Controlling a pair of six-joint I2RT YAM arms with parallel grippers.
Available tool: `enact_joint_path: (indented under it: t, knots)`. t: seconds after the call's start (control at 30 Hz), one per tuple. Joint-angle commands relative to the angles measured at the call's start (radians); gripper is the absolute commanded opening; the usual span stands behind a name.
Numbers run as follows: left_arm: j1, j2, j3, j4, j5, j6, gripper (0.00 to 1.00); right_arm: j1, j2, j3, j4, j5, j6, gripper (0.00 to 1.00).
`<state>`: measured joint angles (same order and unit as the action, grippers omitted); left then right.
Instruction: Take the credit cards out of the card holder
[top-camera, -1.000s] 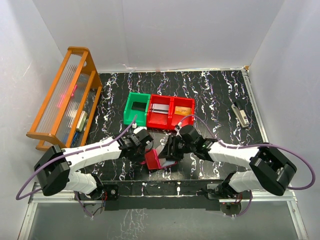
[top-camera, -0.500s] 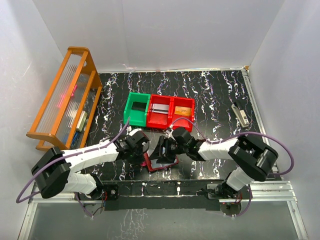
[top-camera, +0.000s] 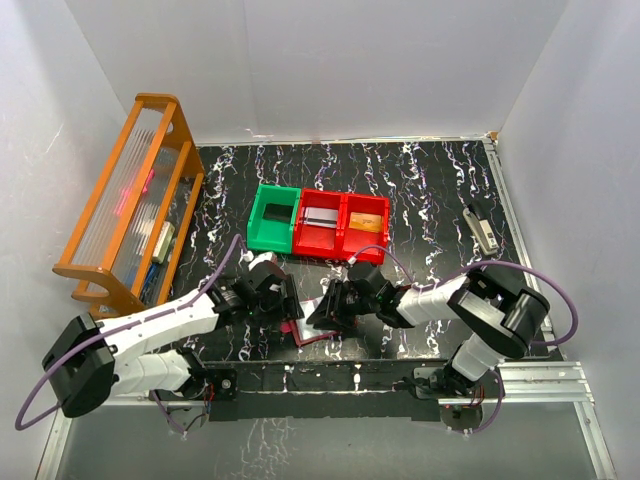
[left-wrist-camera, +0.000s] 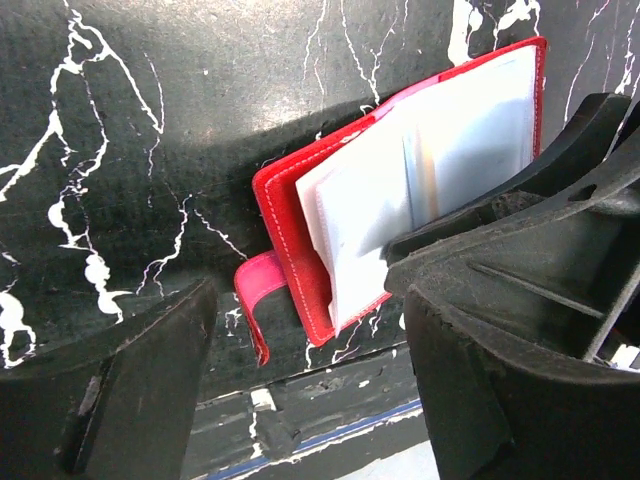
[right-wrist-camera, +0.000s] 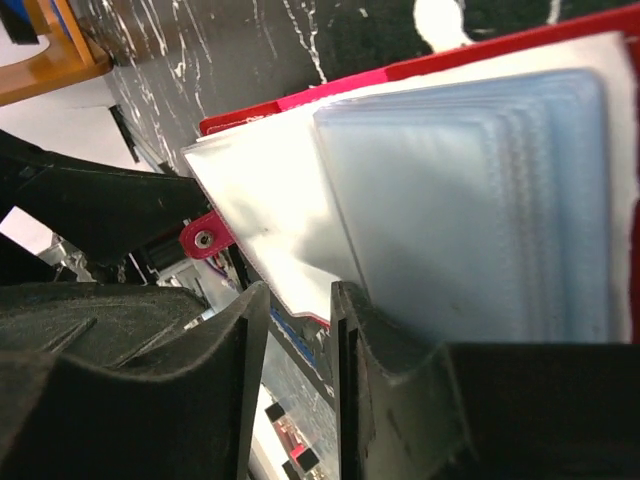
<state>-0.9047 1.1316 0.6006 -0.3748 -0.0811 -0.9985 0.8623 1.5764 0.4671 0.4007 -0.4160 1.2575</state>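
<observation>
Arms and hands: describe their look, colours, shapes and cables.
The left arm and right arm have white links and bulky black joints. A purple cable loops along each. The left hand and right hand are black, each with two blocky matte fingers.

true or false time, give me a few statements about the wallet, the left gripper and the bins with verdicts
1. The card holder lies open on the table. True.
2. The left gripper is clamped shut on the snap tab. False: its jaws stand wide apart and the tab is free.
3. In the top view the green bin stands left of the red bins. True.
4. The wooden rack stands on the right side of the table. False: it is on the left side.
5. The sleeves inside the card holder are pale clear plastic. True.
</observation>
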Motion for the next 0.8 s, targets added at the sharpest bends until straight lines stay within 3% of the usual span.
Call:
enact_joint_path:
  t: [0.0, 0.17, 0.33, 0.47, 0.7, 0.77]
  knots:
    - [0.008, 0.022, -0.01, 0.043, 0.006, -0.024, 0.75, 0.001, -0.041, -0.002, -0.025, 0.05, -0.001, 0.28]
    - [0.016, 0.1, -0.001, 0.058, 0.004, -0.019, 0.74, 0.001, -0.059, -0.001, -0.047, 0.062, -0.003, 0.26]
    - [0.019, 0.147, -0.002, 0.05, -0.001, -0.02, 0.66, 0.0, -0.083, 0.019, -0.053, 0.046, -0.018, 0.26]
    - [0.019, 0.153, 0.007, 0.03, -0.017, -0.013, 0.45, 0.001, -0.139, 0.077, -0.157, 0.067, -0.06, 0.28]
    - [0.019, 0.149, 0.044, 0.042, 0.028, 0.076, 0.14, -0.012, -0.323, 0.198, -0.529, 0.31, -0.204, 0.34]
    - [0.018, 0.165, 0.062, 0.039, 0.053, 0.105, 0.1, -0.027, -0.364, 0.197, -0.601, 0.364, -0.223, 0.36]
